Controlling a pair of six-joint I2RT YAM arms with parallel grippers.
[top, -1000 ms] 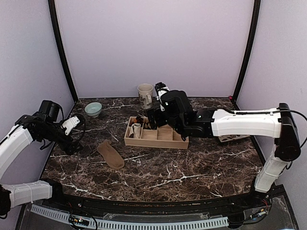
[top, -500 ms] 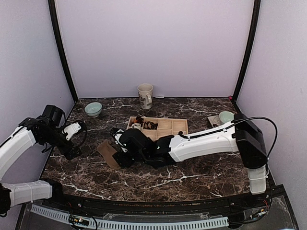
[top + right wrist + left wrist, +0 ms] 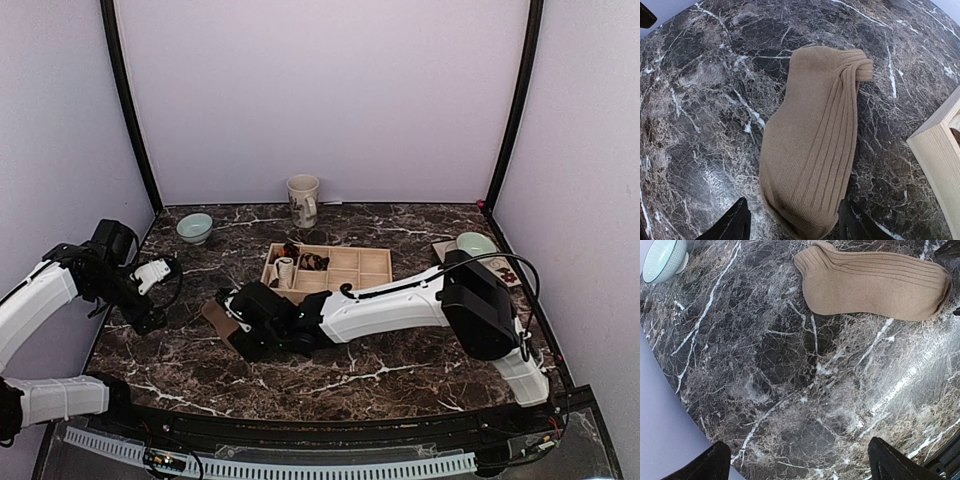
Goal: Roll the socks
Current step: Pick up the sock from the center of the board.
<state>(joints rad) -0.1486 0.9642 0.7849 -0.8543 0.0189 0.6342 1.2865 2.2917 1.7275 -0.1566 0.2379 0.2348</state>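
Right wrist view is showing the tan sock (image 3: pixel 812 145) lying flat, unrolled, on the surface (image 3: pixel 700 100); we are straddling its end with the right hand (image 3: pixel 795 222) part open and gripping nothing, the left hand (image 3: pixel 800 460) hanging wide open, empty.

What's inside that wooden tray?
A white rolled sock and dark bundles sit in the tray's left compartments. The right arm covers its near wall.

Dark marble table (image 3: pixel 400 350) with flat tan sock (image 3: pixel 815 150), wooden tray (image 3: pixel 937 155), mug (image 3: pixel 303 200) and pale bowl (image 3: pixel 194 227)
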